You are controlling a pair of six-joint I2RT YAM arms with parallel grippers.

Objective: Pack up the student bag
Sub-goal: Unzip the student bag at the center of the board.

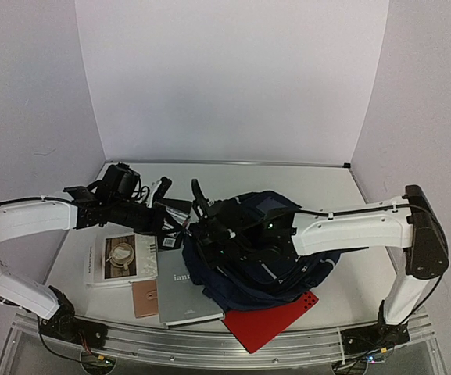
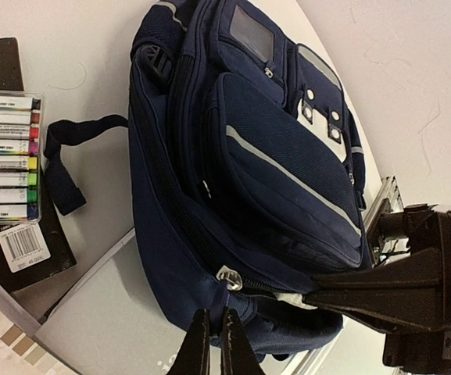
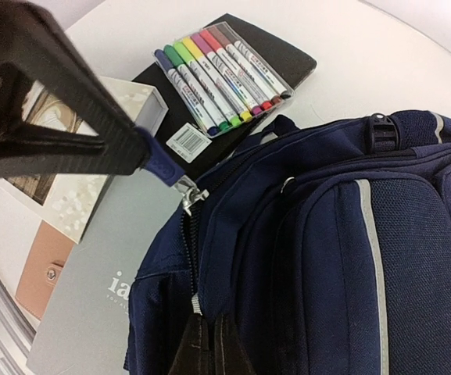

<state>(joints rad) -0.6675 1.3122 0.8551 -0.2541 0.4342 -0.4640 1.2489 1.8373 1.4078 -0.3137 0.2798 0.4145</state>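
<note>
Bag [image 1: 233,291] lies centre of the top view on table [image 1: 327,183], its lower-left edge resting on grey book [image 1: 186,301], with red folder [image 1: 268,322] poking out below it. Left gripper [image 2: 214,324] is clenched on zip pull [image 3: 166,166] at the bag's left edge. Right gripper [image 3: 209,324] is pinched shut on bag fabric by the zip, just beside the left one. Marker set [image 3: 221,78], white book [image 1: 119,258] and small brown item [image 1: 144,298] sit left of the bag.
</note>
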